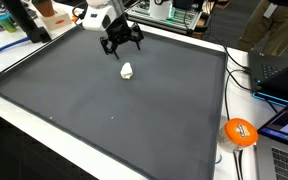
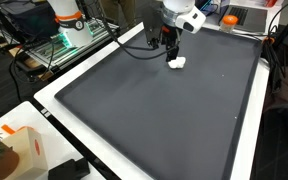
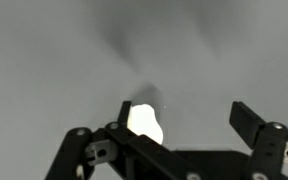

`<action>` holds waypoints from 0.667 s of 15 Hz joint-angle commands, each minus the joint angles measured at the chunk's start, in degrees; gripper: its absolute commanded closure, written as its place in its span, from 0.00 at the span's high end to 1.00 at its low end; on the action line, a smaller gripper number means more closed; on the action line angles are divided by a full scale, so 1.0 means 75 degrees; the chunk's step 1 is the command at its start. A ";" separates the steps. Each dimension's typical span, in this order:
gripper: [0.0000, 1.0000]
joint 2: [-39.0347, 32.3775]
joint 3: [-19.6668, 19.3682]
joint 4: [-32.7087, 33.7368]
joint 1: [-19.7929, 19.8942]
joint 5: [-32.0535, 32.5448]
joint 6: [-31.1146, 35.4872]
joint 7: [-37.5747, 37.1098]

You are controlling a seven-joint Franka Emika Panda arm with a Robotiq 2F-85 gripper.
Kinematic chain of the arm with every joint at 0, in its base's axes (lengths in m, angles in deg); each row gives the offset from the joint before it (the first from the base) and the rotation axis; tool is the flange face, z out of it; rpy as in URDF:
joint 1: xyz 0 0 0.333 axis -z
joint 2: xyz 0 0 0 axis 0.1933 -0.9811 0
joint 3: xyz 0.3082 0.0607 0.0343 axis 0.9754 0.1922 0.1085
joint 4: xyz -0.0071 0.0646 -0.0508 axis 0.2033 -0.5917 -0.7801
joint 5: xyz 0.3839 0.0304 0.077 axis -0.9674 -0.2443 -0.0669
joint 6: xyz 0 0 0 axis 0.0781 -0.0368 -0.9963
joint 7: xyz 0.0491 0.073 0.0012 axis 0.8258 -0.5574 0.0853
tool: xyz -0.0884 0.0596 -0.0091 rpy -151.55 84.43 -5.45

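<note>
White worktop (image 1: 24, 108) shows only as a pale border from where I sit, since a dark grey mat (image 1: 104, 110) covers nearly all of it in both exterior views. My arm (image 2: 184, 15) reaches in over the far part of the mat. At its end the black hand (image 1: 121, 47) hangs with its fingers spread wide and nothing held between them. A jar with an orange lid (image 1: 240, 132) sits off the mat, beside its edge and well apart from the hand. Smallest is a white lump (image 1: 127, 71) lying on the mat just beside and below the hand. In the wrist view the lump (image 3: 144, 122) lies between the fingers, close to one of them; I cannot tell whether it touches.
</note>
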 commanded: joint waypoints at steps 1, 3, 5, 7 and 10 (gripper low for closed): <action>1.00 0.0775 0.0019 -0.0531 0.0265 -0.0950 0.0014 0.0141; 1.00 0.1064 -0.0146 -0.0562 0.0252 -0.1431 0.0025 -0.0418; 1.00 0.1141 -0.0360 -0.0164 0.0085 -0.1305 -0.0382 -0.1251; 1.00 0.1005 -0.0555 0.0559 -0.0201 -0.0497 -0.1300 -0.2579; 1.00 0.0767 -0.0561 0.1884 -0.0485 0.0245 -0.3073 -0.4028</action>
